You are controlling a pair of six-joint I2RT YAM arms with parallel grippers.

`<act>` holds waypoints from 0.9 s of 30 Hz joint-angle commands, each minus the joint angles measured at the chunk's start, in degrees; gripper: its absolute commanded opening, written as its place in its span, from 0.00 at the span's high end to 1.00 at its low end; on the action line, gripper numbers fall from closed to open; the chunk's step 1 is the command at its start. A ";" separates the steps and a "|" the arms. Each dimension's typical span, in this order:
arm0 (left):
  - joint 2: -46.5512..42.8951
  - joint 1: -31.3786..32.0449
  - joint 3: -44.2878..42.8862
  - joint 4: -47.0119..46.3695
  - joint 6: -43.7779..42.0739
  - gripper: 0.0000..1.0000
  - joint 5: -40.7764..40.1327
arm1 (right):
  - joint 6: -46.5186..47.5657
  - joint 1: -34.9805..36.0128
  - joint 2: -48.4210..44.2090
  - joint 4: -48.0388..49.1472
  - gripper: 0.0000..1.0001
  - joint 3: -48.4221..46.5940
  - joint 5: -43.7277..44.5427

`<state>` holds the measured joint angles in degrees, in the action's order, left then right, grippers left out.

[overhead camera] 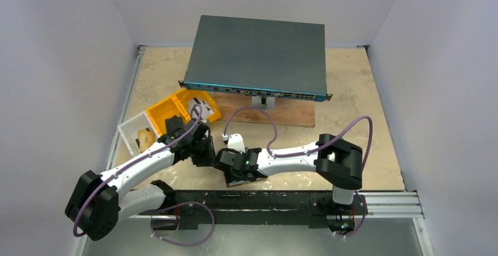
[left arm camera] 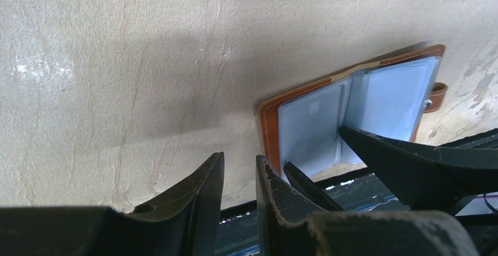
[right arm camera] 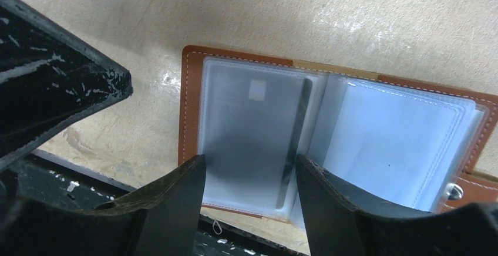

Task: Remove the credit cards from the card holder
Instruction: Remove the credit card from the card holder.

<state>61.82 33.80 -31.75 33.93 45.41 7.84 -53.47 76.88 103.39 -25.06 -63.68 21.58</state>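
You have the card holder [right arm camera: 337,130] lying open and flat on the table [left arm camera: 117,62], close to the front edge by the rail [left arm camera: 352,188]; brown cover down, clear pockets up, strap tab [left arm camera: 437,94] sticking out at one side; open like that so the pockets face your fingers. One credit card [right arm camera: 252,109] sits in the pocket on the side away from the tab; grey behind the plastic, dark stripe along one long edge; not out yet.

Your right gripper [right arm camera: 251,161] hangs over that pocket, jaws apart, one finger on each side of the card's lower end, nothing pinched; my read is it's lined up to close across the card or the pocket mouth.

Your left gripper [left arm camera: 241,161] is just beside the holder's cover edge, over bare table; jaws parted by a narrow gap, nothing between them; likely parked there to pin the cover so the holder doesn't slide when the card is pulled.

The other pockets look empty, but I can't be sure through the stacked plastic. From above both grippers crowd over the holder and hide it; the yellow tray [overhead camera: 158,112] sits well apart on the left with something pale in it, too small to call.
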 commanded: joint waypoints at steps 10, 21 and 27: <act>0.21 -0.27 0.68 -1.69 -1.09 0.74 2.75 | -1.77 0.20 2.64 0.55 0.60 2.27 -2.78; 3.67 1.28 1.31 -7.06 -1.09 0.83 8.78 | -4.13 -1.57 -2.94 9.49 0.79 9.87 -5.55; 6.67 4.20 0.94 -11.98 1.45 0.91 11.10 | -5.34 -2.64 -5.67 14.26 0.81 13.32 -6.89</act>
<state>66.94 36.58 -30.41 27.35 45.50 16.12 -56.80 74.54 98.08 -12.88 -53.49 17.89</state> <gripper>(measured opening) 0.110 0.197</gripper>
